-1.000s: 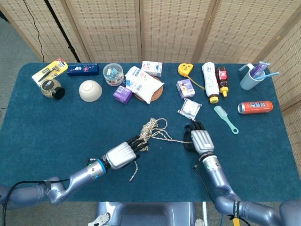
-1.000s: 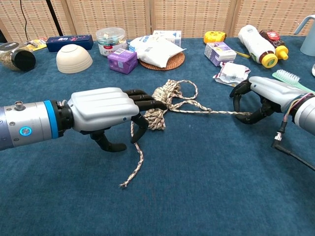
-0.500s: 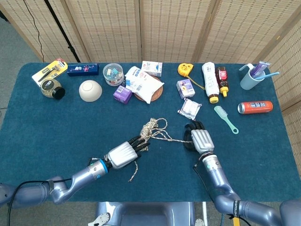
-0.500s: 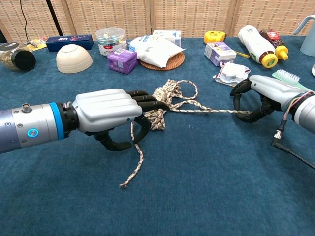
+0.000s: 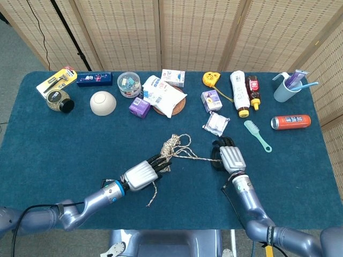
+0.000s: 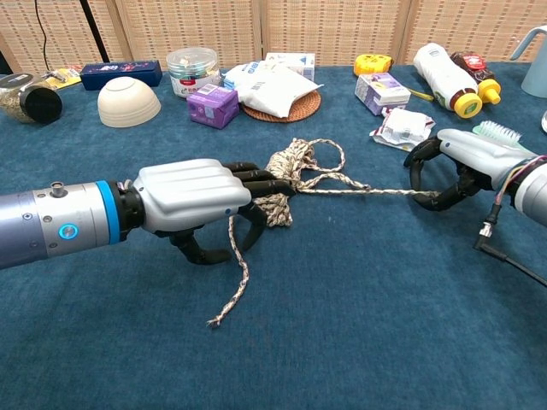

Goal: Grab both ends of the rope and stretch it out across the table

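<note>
Roughly at the middle of the blue cloth desk (image 5: 64, 139) lies the beige braided rope (image 6: 286, 171), its knotted bundle still coiled. One strand runs toward three o'clock to the right hand (image 6: 457, 162), whose curled fingers (image 6: 419, 166) pinch its end. The left hand (image 6: 201, 201), at nine o'clock of the bundle, has its dark fingers (image 6: 256, 179) closed on the coil, a loose tail trailing toward six o'clock. A crumpled white packet (image 5: 216, 123) sits at twelve o'clock of the right hand.
</note>
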